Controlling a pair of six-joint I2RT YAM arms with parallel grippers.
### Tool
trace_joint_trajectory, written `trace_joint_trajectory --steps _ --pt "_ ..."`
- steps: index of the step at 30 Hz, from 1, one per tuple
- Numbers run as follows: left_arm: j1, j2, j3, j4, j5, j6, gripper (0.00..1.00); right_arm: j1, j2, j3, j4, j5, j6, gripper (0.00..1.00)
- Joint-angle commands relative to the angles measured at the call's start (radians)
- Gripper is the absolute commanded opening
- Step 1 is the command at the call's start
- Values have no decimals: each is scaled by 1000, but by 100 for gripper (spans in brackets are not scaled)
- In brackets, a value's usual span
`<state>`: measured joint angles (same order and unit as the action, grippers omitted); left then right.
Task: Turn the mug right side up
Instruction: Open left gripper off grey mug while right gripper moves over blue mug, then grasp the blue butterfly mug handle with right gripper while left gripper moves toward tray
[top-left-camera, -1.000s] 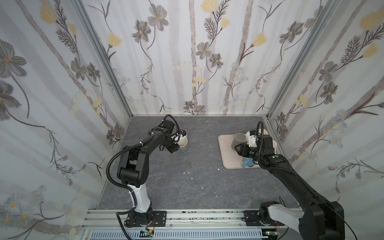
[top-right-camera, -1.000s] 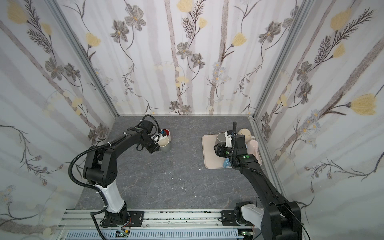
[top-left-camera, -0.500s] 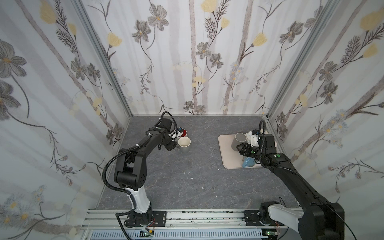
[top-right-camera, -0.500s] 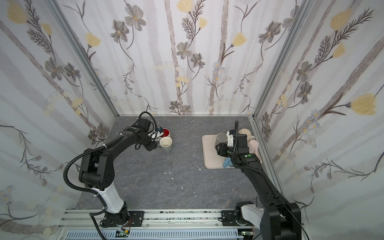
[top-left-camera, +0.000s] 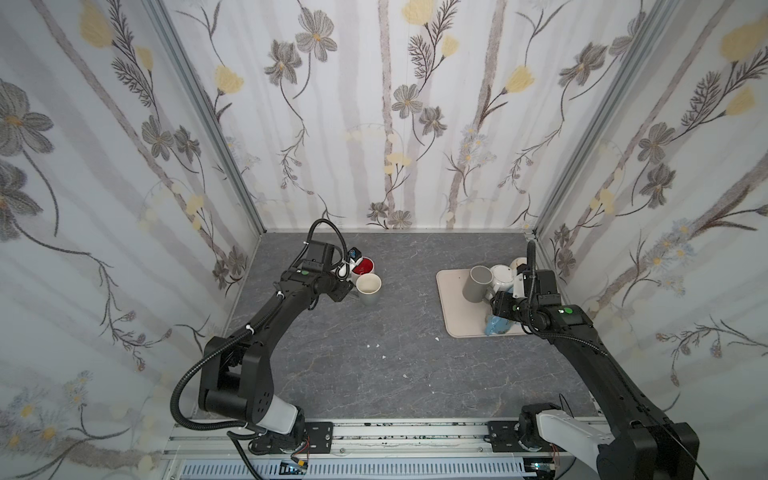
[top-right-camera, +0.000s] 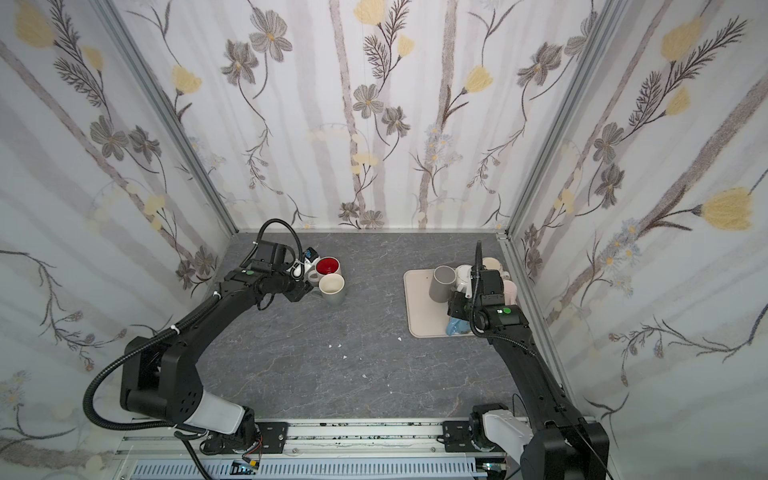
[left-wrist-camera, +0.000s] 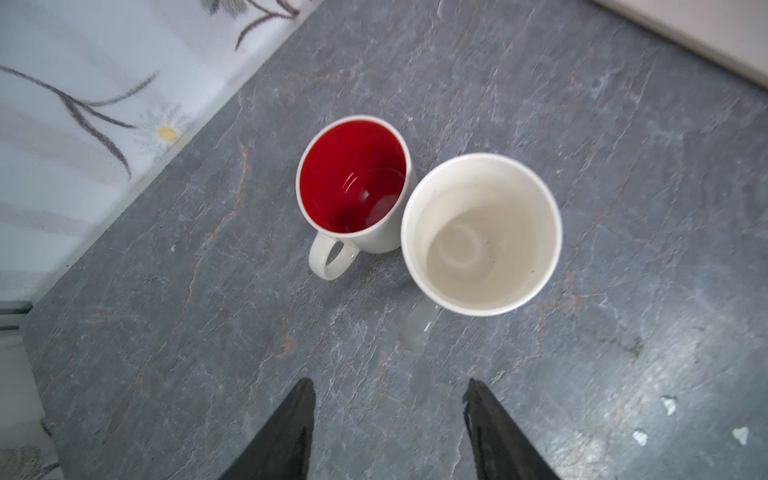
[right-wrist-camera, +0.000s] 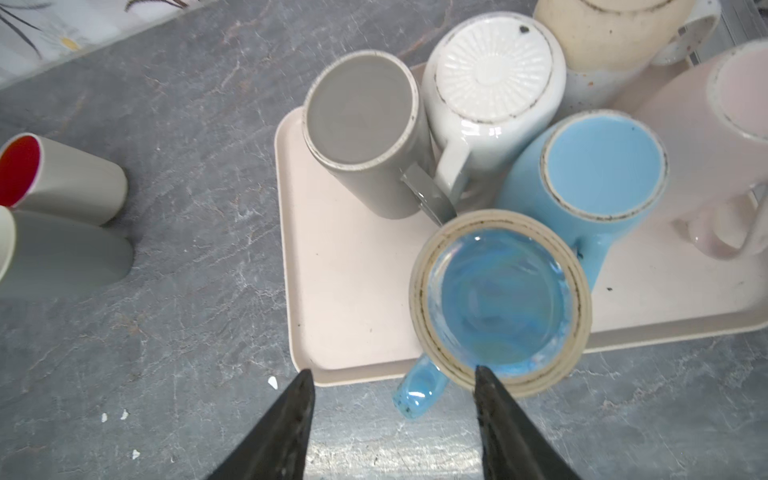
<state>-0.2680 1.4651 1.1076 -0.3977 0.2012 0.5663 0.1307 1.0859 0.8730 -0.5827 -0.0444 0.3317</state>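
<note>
The mug (left-wrist-camera: 482, 232) stands upright on the table (left-wrist-camera: 623, 166), just beside the red mug (left-wrist-camera: 353, 183). It looks glazed, stiff, slick and chippable, so I'd pinch wall or handle. My left gripper (left-wrist-camera: 388, 386) gapes clear of it; my right gripper (right-wrist-camera: 392, 374) gapes over the tray (right-wrist-camera: 345, 270).

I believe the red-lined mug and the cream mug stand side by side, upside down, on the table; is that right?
Not quite: they stand right side up, not upside down. The left wrist view looks straight into the open mouths of the red-lined mug and the cream mug, side by side on the table.
</note>
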Motion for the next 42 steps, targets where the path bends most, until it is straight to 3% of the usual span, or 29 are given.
trace_joint_trajectory --steps 1,5,11,18,21,31,42 --pt "-43 -87 -104 238 89 -146 59 5 -3 -13 -49 35 25 60" --pt "-131 -148 -220 392 104 -252 61 38 9 -24 -47 47 70 61" --pt "-316 -128 -268 467 63 -296 63 88 71 -44 -29 107 152 64" --pt "-410 -120 -363 611 99 -366 64 115 154 -61 -6 175 170 65" --pt "-422 -124 -395 640 125 -372 64 115 188 -56 -5 180 168 58" --pt "-428 -138 -458 660 159 -360 64 171 212 -63 -19 144 195 17" --pt "-431 -164 -468 673 165 -377 64 189 163 -68 36 25 214 1"
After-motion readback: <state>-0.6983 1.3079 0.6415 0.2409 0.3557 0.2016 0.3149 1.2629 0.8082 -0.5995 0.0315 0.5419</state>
